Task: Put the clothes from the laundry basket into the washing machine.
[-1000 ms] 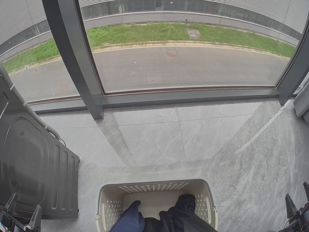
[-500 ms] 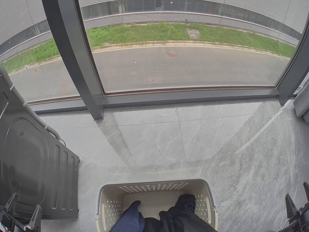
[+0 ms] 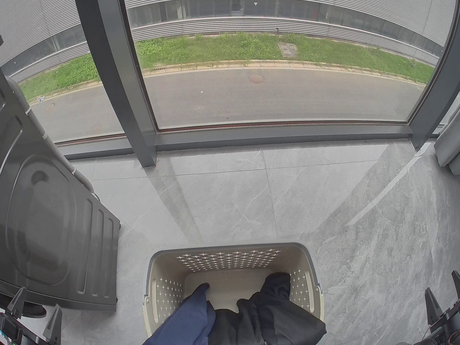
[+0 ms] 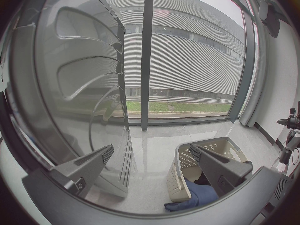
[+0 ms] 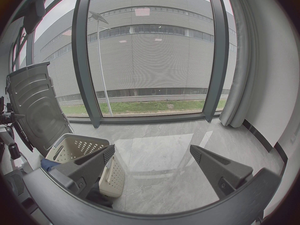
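Observation:
A beige laundry basket (image 3: 230, 254) stands on the floor at the bottom centre of the head view. A blue garment (image 3: 187, 319) and a black garment (image 3: 275, 312) lie in it, spilling over the near rim. The grey washing machine (image 3: 52, 235) is to the basket's left, its ribbed panel facing me. My left gripper (image 3: 39, 300) is open and empty, low beside the machine's near corner. My right gripper (image 3: 442, 283) is open and empty, to the right of the basket. In the left wrist view, the left gripper (image 4: 150, 148) frames the machine (image 4: 78, 78) and the basket (image 4: 175, 163).
A glass window wall with a dark frame post (image 3: 124, 97) closes off the far side. Bare grey tile floor (image 3: 287, 202) lies between it and the basket. A grey curtain (image 3: 448, 144) hangs at the far right, beside a white wall (image 5: 275, 88).
The whole head view has shifted, so the basket and machine show more fully. Clothes, basket and both grippers keep their places.

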`<state>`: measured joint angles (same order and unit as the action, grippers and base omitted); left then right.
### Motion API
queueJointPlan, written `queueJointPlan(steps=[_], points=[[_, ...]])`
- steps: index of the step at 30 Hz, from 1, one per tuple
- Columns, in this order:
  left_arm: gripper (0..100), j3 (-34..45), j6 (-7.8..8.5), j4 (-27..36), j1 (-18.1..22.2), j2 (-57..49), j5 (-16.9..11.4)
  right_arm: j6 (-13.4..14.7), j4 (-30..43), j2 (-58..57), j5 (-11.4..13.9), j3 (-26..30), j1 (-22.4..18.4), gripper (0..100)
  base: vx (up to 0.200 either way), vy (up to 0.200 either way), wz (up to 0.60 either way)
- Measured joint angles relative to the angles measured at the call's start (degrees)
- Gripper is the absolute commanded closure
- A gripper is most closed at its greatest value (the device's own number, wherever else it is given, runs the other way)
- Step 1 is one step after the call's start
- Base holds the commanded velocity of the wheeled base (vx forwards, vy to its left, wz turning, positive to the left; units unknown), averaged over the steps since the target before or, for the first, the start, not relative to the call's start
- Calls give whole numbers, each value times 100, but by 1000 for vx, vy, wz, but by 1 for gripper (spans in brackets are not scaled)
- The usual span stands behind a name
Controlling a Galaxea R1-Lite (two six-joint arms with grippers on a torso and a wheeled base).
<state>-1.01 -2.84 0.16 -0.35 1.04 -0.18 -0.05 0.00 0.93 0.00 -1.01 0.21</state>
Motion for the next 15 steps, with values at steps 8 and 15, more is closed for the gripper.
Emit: queueJointPlan(steps=[8, 15], points=[[0, 0, -2, 2, 0, 0, 0, 0, 0, 1, 0, 0, -7, 0, -200, 0, 0], [0, 0, 0, 2, -2, 0, 0, -2, 0, 1, 0, 0, -2, 0, -200, 0, 0]])
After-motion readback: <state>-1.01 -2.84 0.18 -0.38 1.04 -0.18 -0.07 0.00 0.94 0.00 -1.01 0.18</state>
